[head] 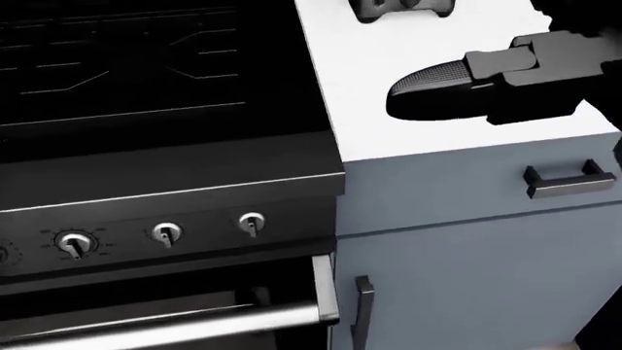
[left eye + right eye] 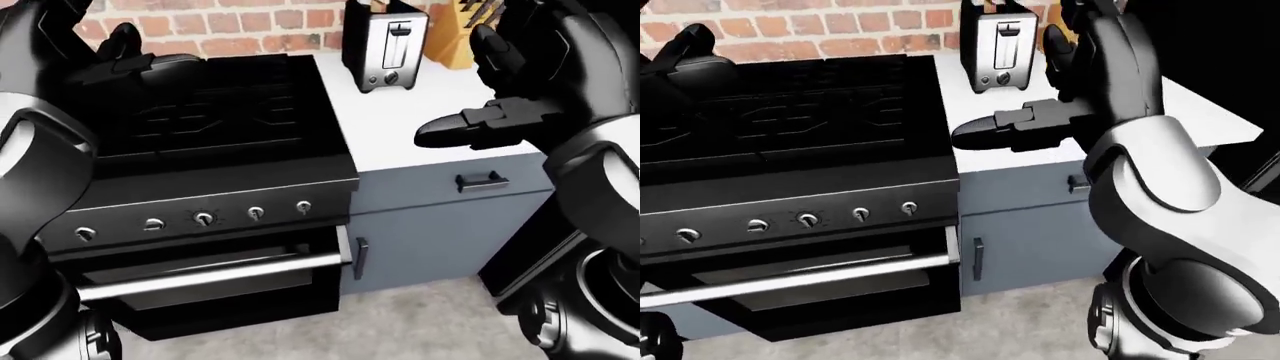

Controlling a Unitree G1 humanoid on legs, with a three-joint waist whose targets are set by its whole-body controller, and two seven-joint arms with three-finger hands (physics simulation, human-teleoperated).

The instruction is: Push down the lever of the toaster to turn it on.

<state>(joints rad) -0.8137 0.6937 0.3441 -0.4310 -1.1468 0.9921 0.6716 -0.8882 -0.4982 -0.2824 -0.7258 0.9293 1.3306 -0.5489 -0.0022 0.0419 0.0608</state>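
Floor: grey concrete floor (image 2: pixel 420 315), at the bottom of the left-eye view.
Oven: black range with a silver bar handle (image 2: pixel 215 276) across its door and a row of round silver knobs (image 2: pixel 203 219) above it; its dark grated cooktop (image 2: pixel 215 112) fills the left of all views.
Cabinet: blue-grey base cabinet (image 1: pixel 467 277) just beside the oven's right side, with a dark vertical door handle (image 1: pixel 362 306) and a dark drawer pull (image 1: pixel 572 180) above it.
Counter: white countertop (image 1: pixel 389 58) on that cabinet, touching the cooktop's right edge.
Right hand: black three-finger right hand (image 2: pixel 500 90) above the counter's near part, fingers spread apart and gripping nothing; one finger (image 1: pixel 437 80) points toward the view's left.
Left hand: black left hand (image 2: pixel 120 52) at the upper left of the left-eye view, over the cooktop's far left; fingers look apart, holding nothing.
Toaster: shiny silver two-slot toaster with black ends (image 2: pixel 385 45), upright on the counter's far part, well apart from the right hand; something pale shows at the top of its slots, too cropped to tell.
Lever: dark slider (image 2: pixel 400 31) high in a slot on the toaster's near face, a round knob below it.
Knife block: tan wooden block (image 2: pixel 462 34) just right of the toaster, dark handles sticking out of its top.
Wall: red brick wall (image 2: pixel 240 22) behind the oven and counter.
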